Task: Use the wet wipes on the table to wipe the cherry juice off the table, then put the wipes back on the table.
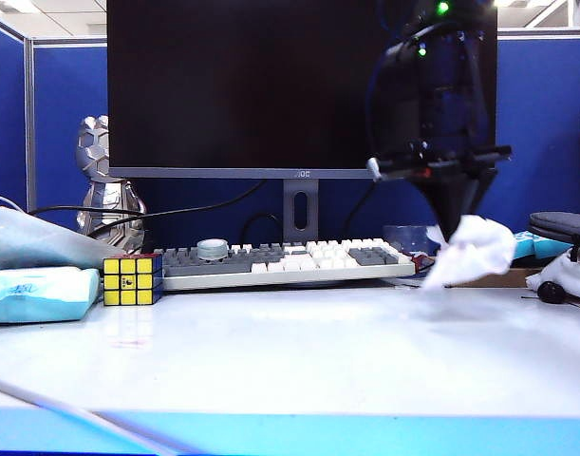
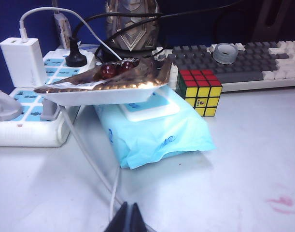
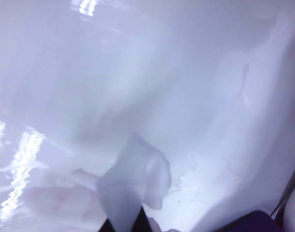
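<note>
My right gripper (image 1: 454, 226) hangs above the right rear of the table (image 1: 299, 361), pointing down and shut on the wet wipes (image 1: 474, 249), a white crumpled lump dangling just over the surface. In the right wrist view the wipes (image 3: 133, 176) drape from between the dark fingertips of the right gripper (image 3: 123, 225), and faint pink cherry juice (image 3: 53, 195) blotches the glossy top beside them. The left gripper (image 2: 129, 218) is shut and empty, low over the table; a pink-red cherry juice streak (image 2: 282, 202) shows near it. The left gripper is out of the exterior view.
A colour cube (image 1: 133, 278), a light-blue tissue pack (image 1: 38, 293) and a keyboard (image 1: 290, 260) line the back under the monitor (image 1: 271, 85). A plate of cherries (image 2: 108, 84) rests on the pack, beside a power strip (image 2: 26, 121). A white cable (image 2: 96, 164) crosses the table.
</note>
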{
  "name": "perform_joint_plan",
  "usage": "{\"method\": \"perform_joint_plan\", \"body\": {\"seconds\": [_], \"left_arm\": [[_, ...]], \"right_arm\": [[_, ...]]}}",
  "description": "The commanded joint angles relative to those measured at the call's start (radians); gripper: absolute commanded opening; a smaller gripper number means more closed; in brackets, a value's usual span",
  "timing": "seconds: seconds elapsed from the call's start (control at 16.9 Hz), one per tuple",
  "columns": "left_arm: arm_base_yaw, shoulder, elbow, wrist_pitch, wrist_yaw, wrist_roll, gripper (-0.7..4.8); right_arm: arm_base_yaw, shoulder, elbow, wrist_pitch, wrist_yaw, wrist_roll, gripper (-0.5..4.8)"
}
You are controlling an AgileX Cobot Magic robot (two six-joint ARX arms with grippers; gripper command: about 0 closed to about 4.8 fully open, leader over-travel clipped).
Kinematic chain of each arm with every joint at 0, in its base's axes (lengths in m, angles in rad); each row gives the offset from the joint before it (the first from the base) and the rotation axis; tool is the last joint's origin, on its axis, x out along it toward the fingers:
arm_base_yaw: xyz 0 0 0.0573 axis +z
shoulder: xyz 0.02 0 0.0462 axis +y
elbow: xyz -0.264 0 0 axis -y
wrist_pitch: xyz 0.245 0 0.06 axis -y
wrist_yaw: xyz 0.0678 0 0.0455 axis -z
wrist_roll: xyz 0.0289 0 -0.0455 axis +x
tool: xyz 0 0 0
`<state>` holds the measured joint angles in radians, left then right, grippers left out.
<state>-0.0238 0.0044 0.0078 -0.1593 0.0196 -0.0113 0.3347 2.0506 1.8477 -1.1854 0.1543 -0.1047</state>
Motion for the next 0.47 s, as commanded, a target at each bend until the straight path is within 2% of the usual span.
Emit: {"method": "perform_joint_plan", "body": {"seconds": [0.06, 0.18, 0.47], "left_arm": [[-0.001, -0.003, -0.002, -0.008, 0.007, 0.008, 0.05], [-0.001, -0.003, -0.002, -0.008, 0.006, 0.008, 0.05], [-0.001, -0.003, -0.002, -0.008, 0.007, 0.008, 0.05]], "right_arm": [[-0.016, -0.07, -0.109, 0.098, 0.002, 0.0, -0.01], [-0.027, -0.132, -0.191, 0.179, 0.001, 0.0, -0.01], [-0.087, -0.146, -0.348, 0.24, -0.004, -0.003, -0.01]]}}
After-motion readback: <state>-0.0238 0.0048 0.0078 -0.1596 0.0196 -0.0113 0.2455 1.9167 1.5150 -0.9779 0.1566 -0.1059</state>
